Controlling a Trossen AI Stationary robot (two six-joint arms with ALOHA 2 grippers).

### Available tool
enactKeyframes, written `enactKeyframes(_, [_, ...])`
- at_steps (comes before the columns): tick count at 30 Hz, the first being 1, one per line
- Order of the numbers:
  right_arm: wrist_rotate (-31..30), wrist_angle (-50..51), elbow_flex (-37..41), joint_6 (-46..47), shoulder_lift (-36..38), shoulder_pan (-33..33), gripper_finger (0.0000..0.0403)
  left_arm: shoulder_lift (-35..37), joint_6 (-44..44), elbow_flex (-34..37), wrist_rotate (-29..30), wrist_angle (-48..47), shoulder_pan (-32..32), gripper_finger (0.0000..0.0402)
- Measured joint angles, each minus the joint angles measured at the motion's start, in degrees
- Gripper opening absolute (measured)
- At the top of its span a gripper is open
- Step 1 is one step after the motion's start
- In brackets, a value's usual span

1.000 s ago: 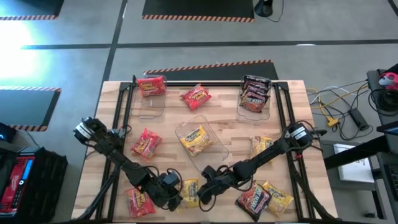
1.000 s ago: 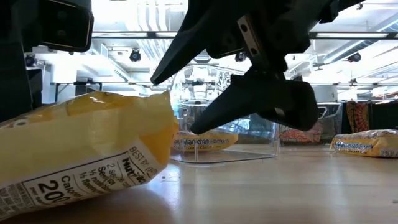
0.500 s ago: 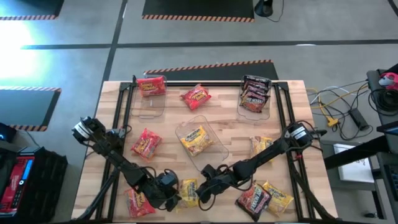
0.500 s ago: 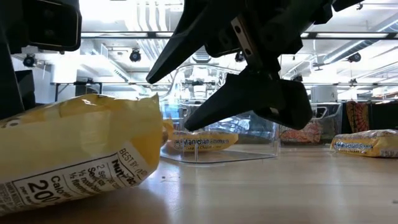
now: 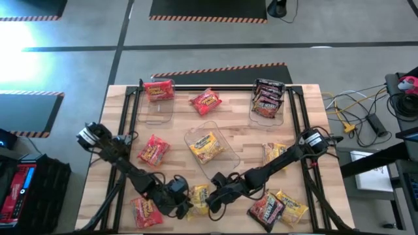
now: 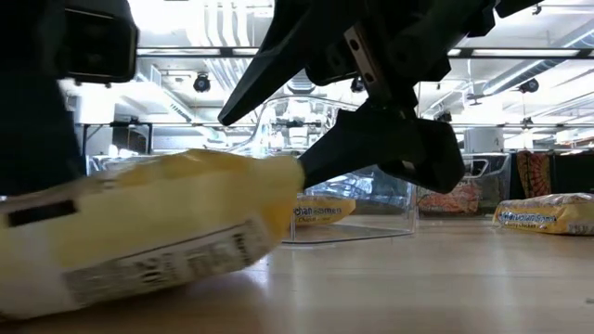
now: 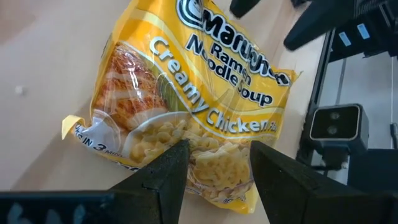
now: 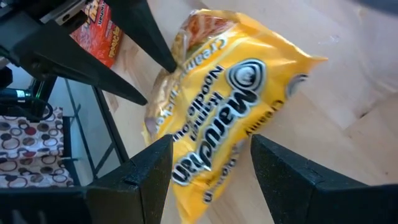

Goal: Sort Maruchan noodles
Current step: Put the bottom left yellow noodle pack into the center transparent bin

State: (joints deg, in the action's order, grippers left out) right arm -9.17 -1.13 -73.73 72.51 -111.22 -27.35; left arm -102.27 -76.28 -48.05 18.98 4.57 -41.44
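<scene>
A yellow Maruchan packet [image 5: 198, 198] lies near the table's near edge, between my two grippers. My left gripper [image 5: 187, 203] comes at it from the left, my right gripper [image 5: 213, 198] from the right. In the left wrist view the packet [image 7: 205, 99] fills the picture, and my left gripper [image 7: 214, 152] is part open over its near side. My right gripper [image 8: 208, 146] is open. In the low view its fingers [image 6: 263, 148] gape one above the other at the packet's [image 6: 158, 232] right end. My left gripper has its two fingers [image 7: 177, 165] over the packet's long side [image 7: 214, 140] nearest the wrist. They come slanting down from above and from the left, with a narrow strip of wrapper between them. The packet's underside rests on the table [image 6: 418, 278].
Three clear bins stand farther back: a left one [image 5: 157, 108] with a red packet, a middle one [image 5: 225, 153] with a yellow packet, and a right one [image 5: 266, 114] with dark packets. Loose packets lie around: red [image 5: 154, 151], [image 5: 206, 101], [image 5: 147, 212], yellow [image 5: 274, 153], [image 5: 290, 209], dark [image 5: 264, 209].
In the low view the yellow packet has slid toward the right gripper. Its right end now reaches that gripper's lower finger, and its top bulges more. The left arm's dark bulk has come in behind it. The right gripper has stayed open and still.
</scene>
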Motion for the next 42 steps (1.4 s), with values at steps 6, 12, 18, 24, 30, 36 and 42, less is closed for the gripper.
enactKeyframes(6, [0.0, 0.5, 0.0, 0.1, 0.0, 0.0, 0.0206, -0.1, 3.8, 0.1, -0.5, 2.4, 2.4, 0.016])
enactKeyframes(12, [1.3, 3.7, 0.0, 2.2, 0.0, 0.0, 0.0206, -0.1, 5.7, 0.0, -2.4, 3.1, 3.9, 0.0158])
enactKeyframes(18, [3.6, 3.9, 0.0, 2.5, 0.1, 0.0, 0.0206, -0.1, 6.3, 0.1, -1.8, 4.5, 3.9, 0.0143])
enactKeyframes(24, [3.7, 4.1, 0.0, 2.5, 0.5, 0.0, 0.0206, 0.1, 11.4, -0.8, -0.7, 6.8, 3.9, 0.0135])
enactKeyframes(30, [3.6, 7.7, 0.0, 1.1, 2.6, 0.0, 0.0206, 1.4, 13.6, -0.8, 1.4, 6.8, 3.8, 0.0135])
enactKeyframes(36, [3.3, 10.3, 0.0, 0.3, 3.3, 0.0, 0.0206, 2.0, 14.3, -0.9, 1.2, 5.6, 3.0, 0.0135])
enactKeyframes(42, [3.2, 10.3, 0.0, -0.1, 3.1, 0.0, 0.0206, 2.0, 10.8, -0.9, 0.4, 5.1, 0.7, 0.0135])
